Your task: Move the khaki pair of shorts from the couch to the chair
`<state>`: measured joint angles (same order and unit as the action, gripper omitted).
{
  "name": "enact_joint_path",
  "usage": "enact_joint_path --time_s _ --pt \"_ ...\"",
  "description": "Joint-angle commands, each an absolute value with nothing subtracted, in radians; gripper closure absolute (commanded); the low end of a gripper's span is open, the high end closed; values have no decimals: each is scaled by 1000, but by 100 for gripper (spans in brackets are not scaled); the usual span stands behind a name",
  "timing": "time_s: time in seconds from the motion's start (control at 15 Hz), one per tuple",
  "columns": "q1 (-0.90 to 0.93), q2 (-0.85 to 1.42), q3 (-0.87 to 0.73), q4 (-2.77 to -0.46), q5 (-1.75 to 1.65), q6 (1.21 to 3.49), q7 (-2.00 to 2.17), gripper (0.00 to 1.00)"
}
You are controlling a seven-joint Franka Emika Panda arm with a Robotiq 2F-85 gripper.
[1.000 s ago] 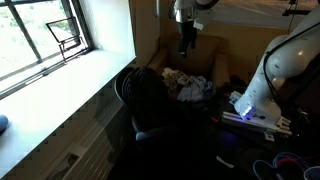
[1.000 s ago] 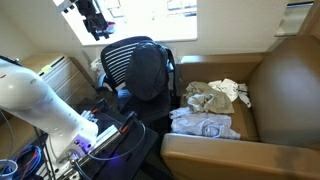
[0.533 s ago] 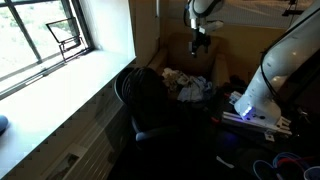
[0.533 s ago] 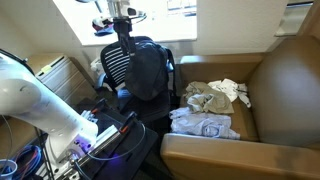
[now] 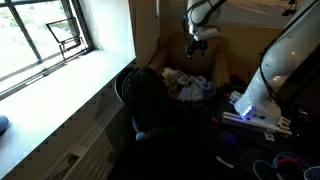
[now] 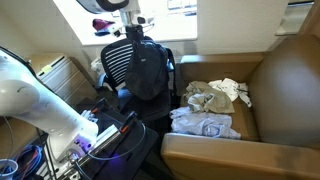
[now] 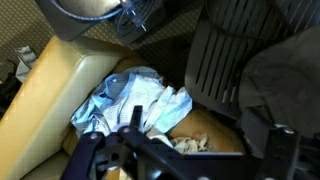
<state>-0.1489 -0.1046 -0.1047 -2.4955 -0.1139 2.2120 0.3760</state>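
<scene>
Two fingers [image 7: 88, 150] stand wide apart at the lower edge of the wrist view, released and empty. The gripper [image 6: 133, 35] hangs in the air above chair [image 6: 115, 62] and couch [image 6: 290, 70], touching neither. Khaki shorts [image 6: 204, 97] lie crumpled on the couch seat, toward its back, touching a white cloth [image 6: 236, 92] beside them. A pale blue garment [image 6: 203, 124] lies spread nearer the seat's front edge. A dark backpack rests against the chair back. In the wrist view, the blue garment lies below the gripper, between the tan couch arm and the chair's mesh back. A window [image 5: 45, 40] appears in an exterior view, well apart from the couch.
</scene>
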Motion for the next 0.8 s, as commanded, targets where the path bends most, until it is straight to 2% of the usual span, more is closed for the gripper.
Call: enact_joint_path --time_s 0.0,0.2,0.27,0.4,0.47,0.67,0.73 --pt "-197 134 -161 -2426 -114 2472 473 0" --pt "-185 336 -208 -2303 -36 2633 553 0" --pt "-172 405 -220 -2245 1 2625 591 0" --pt "-176 500 -212 -2120 74 2435 564 0" --pt "-156 403 -237 -2247 38 2543 547 0" --pt "-145 454 -244 -2206 48 2533 547 0" --pt "-120 440 -268 -2245 -9 2594 546 0"
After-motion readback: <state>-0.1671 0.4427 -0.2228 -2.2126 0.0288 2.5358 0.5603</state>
